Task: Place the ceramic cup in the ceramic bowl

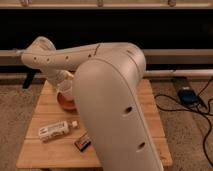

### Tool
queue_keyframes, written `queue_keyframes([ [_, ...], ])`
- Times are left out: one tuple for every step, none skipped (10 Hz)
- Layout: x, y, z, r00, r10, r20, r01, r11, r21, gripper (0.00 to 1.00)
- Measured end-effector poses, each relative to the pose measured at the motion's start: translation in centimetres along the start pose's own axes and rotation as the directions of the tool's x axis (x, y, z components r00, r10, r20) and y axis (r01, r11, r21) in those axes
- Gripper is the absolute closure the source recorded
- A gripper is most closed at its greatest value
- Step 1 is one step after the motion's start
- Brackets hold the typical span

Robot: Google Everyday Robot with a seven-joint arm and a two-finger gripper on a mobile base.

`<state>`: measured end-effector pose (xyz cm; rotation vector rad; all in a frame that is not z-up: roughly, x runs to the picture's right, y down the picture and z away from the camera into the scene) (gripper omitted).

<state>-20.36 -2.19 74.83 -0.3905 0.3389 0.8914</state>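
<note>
The orange-brown ceramic bowl (66,104) sits on the left rear part of the wooden table (150,117); my arm hides most of it. The white ceramic cup (65,91) shows just above the bowl's visible rim, either in it or right over it; I cannot tell which. My gripper (63,78) reaches down onto the cup from above, at the end of the white forearm that comes from the left. The bulky upper arm fills the middle of the view.
A white bottle with a label (57,130) lies on its side at the table's front left. A small dark packet (83,143) lies beside it. A blue device (186,95) and black cables lie on the carpet to the right.
</note>
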Motion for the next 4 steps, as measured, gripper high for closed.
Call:
queue_keyframes([
  [0.34,-0.81,-0.49,1.000,0.010,0.003,-0.010,1.000,0.003,0.20],
  [0.46,-0.97,-0.47,1.000,0.010,-0.001,-0.010,1.000,0.007,0.20],
  [0.38,-0.65,-0.54,1.000,0.007,0.000,-0.007,1.000,0.003,0.20],
  [0.23,-0.47,-0.56,1.000,0.005,0.006,-0.005,1.000,-0.001,0.20],
])
